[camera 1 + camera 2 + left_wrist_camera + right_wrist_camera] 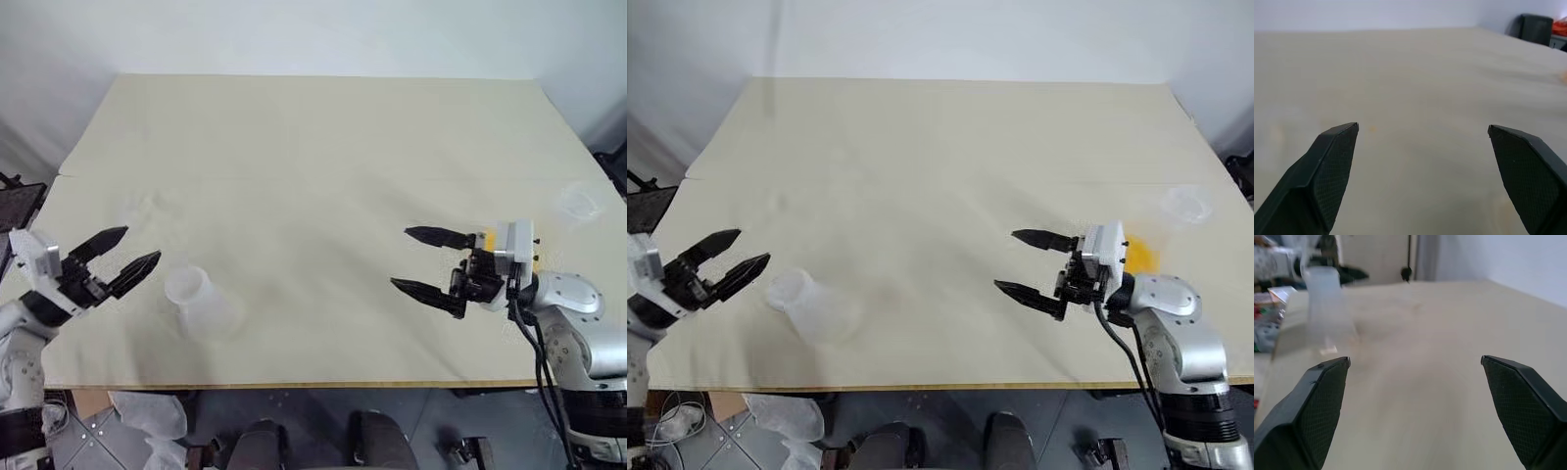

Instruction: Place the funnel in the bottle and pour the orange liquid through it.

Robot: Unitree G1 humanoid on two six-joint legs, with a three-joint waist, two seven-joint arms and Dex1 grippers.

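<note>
While both black two-fingered tools hang spread and empty over the pale counter (313, 147) | left tool (121, 258) beside frosted white conical bottle (196, 299) | right tool (1029, 262) hides orange liquid (1138, 253) | clear funnel (1183, 205) beyond left tool.

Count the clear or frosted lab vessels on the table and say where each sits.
3: the bottle near the front left edge, the funnel on the left beyond the left gripper, and a flask, partly hidden behind the right gripper, showing its orange liquid.
</note>
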